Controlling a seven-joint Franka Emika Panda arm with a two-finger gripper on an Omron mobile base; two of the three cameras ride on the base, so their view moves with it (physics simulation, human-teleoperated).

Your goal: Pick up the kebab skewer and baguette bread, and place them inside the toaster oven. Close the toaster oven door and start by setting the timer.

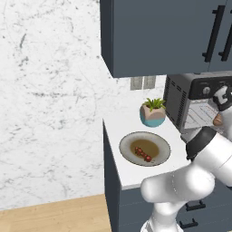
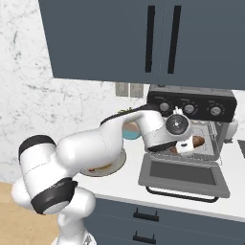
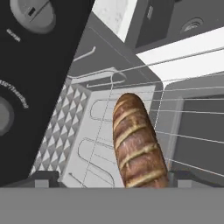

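- The baguette bread (image 3: 138, 146) lay lengthwise on the wire rack (image 3: 192, 109) inside the toaster oven (image 2: 191, 107), apparently just set down there, as the task requires.
- The gripper (image 2: 185, 146) stood at the oven mouth, directly over the loaf; its fingers were spread wide to either side of the bread, not clamped on it, so the loaf appeared to rest on the rack alone.
- The toaster oven door (image 2: 184, 176) lay folded down flat in front of the oven, leaving the cavity open for loading.
- The knob panel (image 2: 189, 109) ran along the top of the oven, above the opening; the timer remained to be set.
- The kebab skewer (image 1: 143, 154) lay in a shallow plate (image 1: 129, 141) on the counter (image 1: 129, 174), well to the left of the oven, not yet collected.
- A potted plant (image 1: 152, 112) stood between the plate and the oven, just beside the oven's side wall.
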